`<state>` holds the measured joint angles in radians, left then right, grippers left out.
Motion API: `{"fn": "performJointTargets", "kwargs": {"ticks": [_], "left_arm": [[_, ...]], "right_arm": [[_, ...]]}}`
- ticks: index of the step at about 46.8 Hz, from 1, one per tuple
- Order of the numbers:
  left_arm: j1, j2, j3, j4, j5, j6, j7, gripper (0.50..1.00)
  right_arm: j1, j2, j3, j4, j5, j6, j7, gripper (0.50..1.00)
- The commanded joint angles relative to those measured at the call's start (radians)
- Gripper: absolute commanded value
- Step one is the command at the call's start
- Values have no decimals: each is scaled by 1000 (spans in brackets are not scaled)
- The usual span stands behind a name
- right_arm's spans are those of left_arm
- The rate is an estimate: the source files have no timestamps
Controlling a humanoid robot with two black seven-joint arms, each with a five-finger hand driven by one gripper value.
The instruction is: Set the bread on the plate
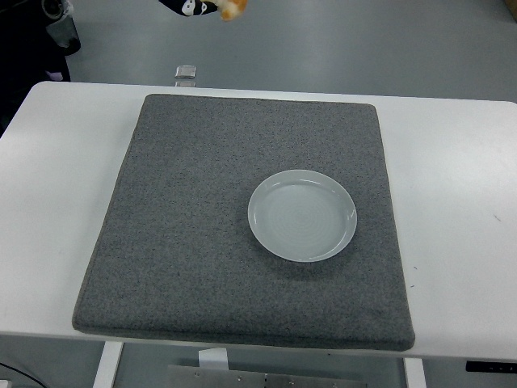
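The left hand (192,6) is seen only in part at the top edge of the head view, at about 11 o'clock from the mat's centre, well above and beyond the table's far edge. Its dark fingers (187,8) are wrapped around the bread (232,10), of which only a small orange-brown end is visible below the picture's border; the rest is cut off.

The plate (301,215), pale and round, is set on the grey mat (178,242), at roughly 3 o'clock from the mat's centre, and nothing is lying on it. The bread is held well apart from the plate, at about 11 o'clock from it.

The mat is laid flat on the white table (460,202), covering most of its middle. A small clear object (186,72) is seen just beyond the table's far edge, at 12 o'clock from the mat's left part; what it is cannot be told.
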<state>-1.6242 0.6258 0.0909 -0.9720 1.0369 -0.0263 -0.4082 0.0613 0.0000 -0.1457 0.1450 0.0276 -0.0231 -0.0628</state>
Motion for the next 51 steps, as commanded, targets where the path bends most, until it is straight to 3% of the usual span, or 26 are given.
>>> {"fn": "performJointTargets", "kwargs": {"ticks": [1, 21, 31, 51], "left_arm": [[-12, 2, -17, -37, 0, 2, 0, 500], [-65, 0, -26, -235, 8, -3, 5, 500], [-63, -5, -25, -321, 15, -32, 5, 500], [-13, -67, -16, -389, 92, -60, 5, 500]], "right_arm": [[0, 0, 0, -1, 0, 0, 0, 930], [0, 0, 0, 1, 0, 0, 0, 930], [0, 0, 0, 1, 0, 0, 0, 932], [0, 0, 0, 1, 0, 0, 0, 930]]}}
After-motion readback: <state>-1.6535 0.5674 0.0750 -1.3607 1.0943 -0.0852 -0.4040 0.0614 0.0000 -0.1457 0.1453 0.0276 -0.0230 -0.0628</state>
